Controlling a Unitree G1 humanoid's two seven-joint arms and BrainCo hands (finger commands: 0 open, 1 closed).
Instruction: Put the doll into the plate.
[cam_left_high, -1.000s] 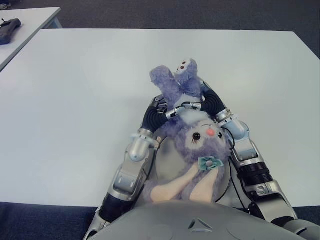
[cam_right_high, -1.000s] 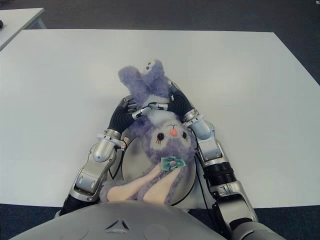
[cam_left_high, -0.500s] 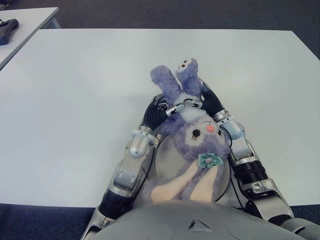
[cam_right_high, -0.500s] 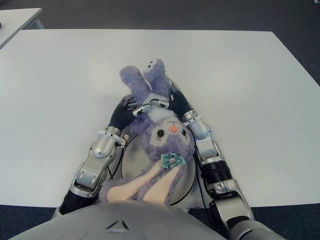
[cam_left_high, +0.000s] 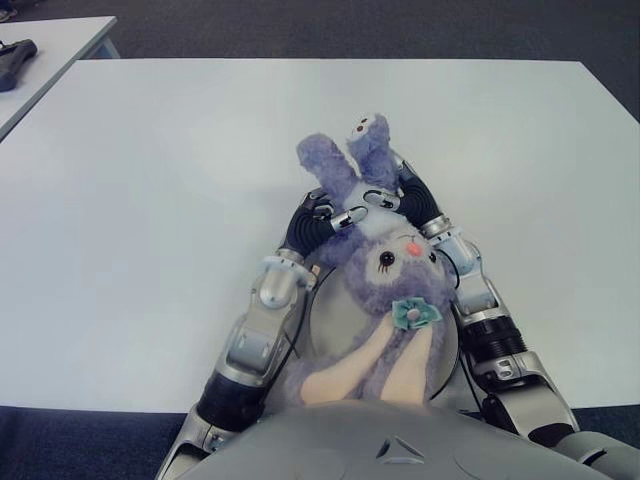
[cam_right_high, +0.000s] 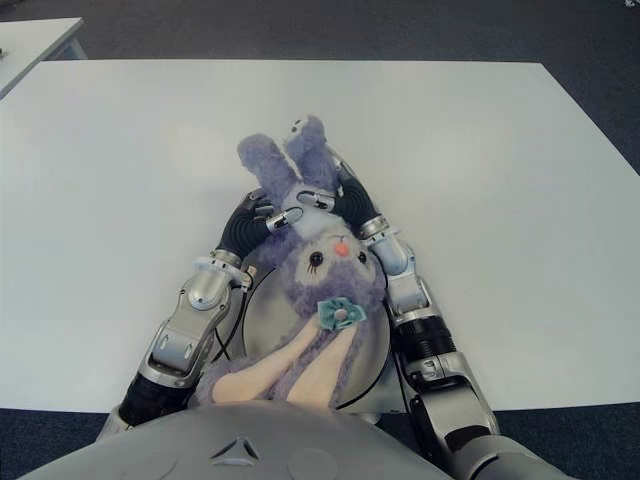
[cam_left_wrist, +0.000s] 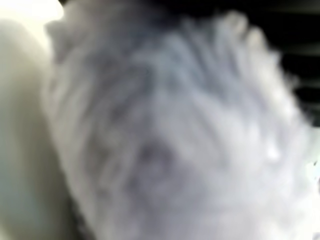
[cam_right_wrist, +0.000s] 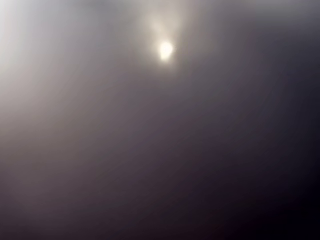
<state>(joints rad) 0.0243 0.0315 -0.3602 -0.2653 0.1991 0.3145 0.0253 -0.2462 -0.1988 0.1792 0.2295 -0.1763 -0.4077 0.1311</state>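
While both hands clamp the doll (cam_left_high: 385, 280) from either side, I judge the step is lowering and settling it into the plate (cam_left_high: 330, 320) under it. To do it well I'd bring both hands down together, keep the head centred over the plate, then let go evenly so it doesn't roll off the rim. Left hand (cam_left_high: 318, 222) has fingers curled onto the doll's body, below the feet. Right hand (cam_left_high: 405, 200) is wrapped on the opposite side, fingers on the same fur. Doll hangs head-down between the two hands, ears (cam_left_high: 375, 365) draped over the plate's near edge. White counter (cam_left_high: 150, 200) beyond the hands. Left wrist view shows only fur; right wrist view shows nothing readable.
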